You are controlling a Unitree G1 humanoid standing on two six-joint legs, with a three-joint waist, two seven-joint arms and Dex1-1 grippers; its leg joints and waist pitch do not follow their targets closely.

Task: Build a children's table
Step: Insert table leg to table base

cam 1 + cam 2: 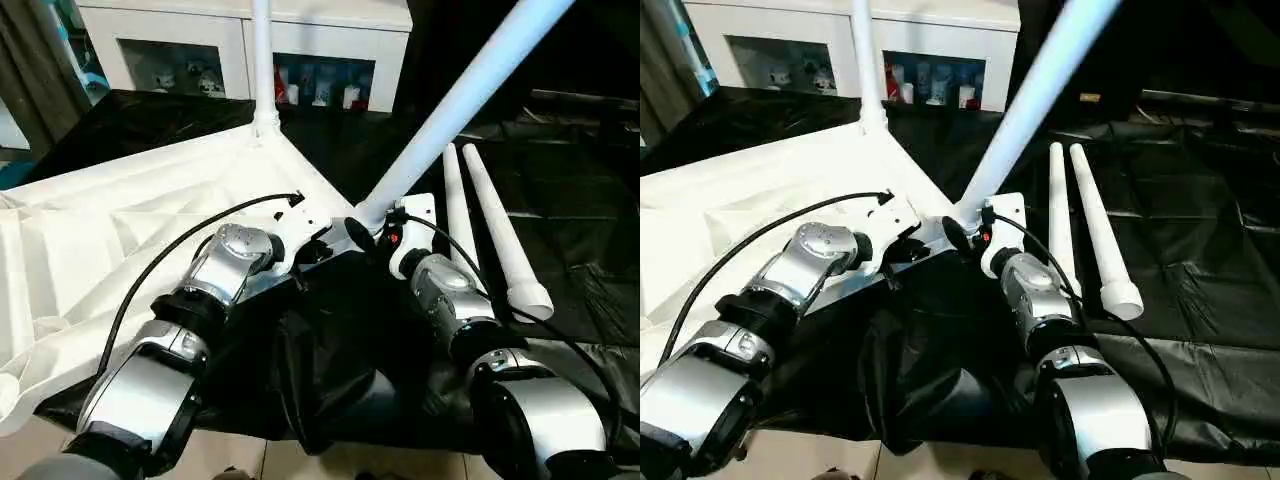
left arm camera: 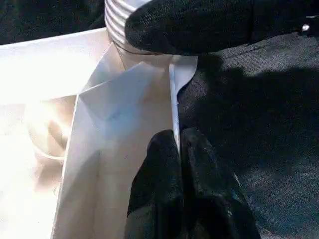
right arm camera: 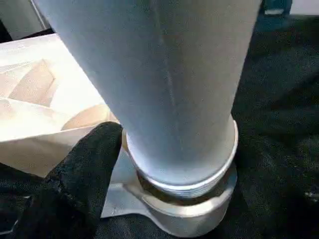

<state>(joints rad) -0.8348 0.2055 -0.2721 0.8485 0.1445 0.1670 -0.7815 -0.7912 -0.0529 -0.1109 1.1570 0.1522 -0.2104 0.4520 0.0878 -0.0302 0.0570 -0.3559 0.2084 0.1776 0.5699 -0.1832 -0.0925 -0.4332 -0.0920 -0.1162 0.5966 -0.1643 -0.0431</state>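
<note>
Tabletop (image 1: 120,215) lay underside-up on the black-draped surface (image 1: 570,200), looking light, stiff and slick, so the left tool (image 2: 178,144) was pinched shut on its thin rim while the right tool (image 1: 368,232) was about to grip the tilted leg (image 1: 460,105) low by the corner socket (image 3: 189,211), probably the steadiest hold.

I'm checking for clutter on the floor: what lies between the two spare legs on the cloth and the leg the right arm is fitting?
Only the right tool and bare black cloth show between the spare legs and the tilted leg in the right eye view.
</note>
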